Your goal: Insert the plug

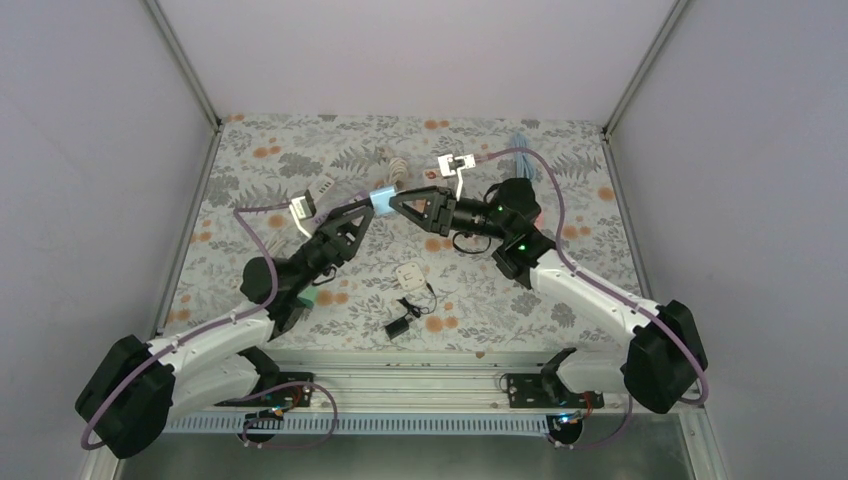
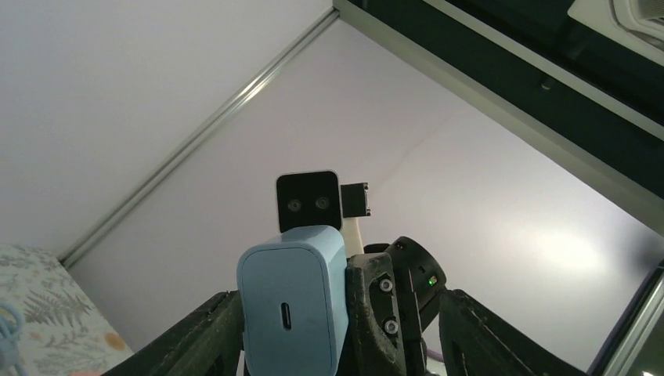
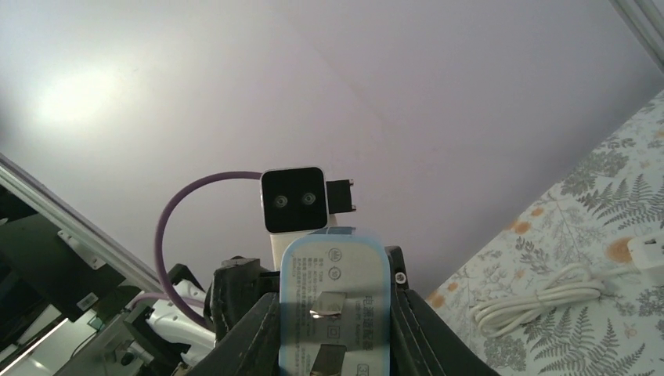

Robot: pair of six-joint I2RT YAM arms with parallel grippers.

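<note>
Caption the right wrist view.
Right gripper holds a light blue charger, prongs facing the camera, opposite the left arm's wrist camera.

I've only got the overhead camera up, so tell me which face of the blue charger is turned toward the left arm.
Observer: The blue charger shows the left wrist view its face with a small oval port.
Operator: Where are the prongs?
Observer: The metal prongs face the right wrist view.
Operator: Is the left tool touching it?
Observer: Seemingly not: in the left wrist view, background shows between one finger of the left tool and the charger.
</note>
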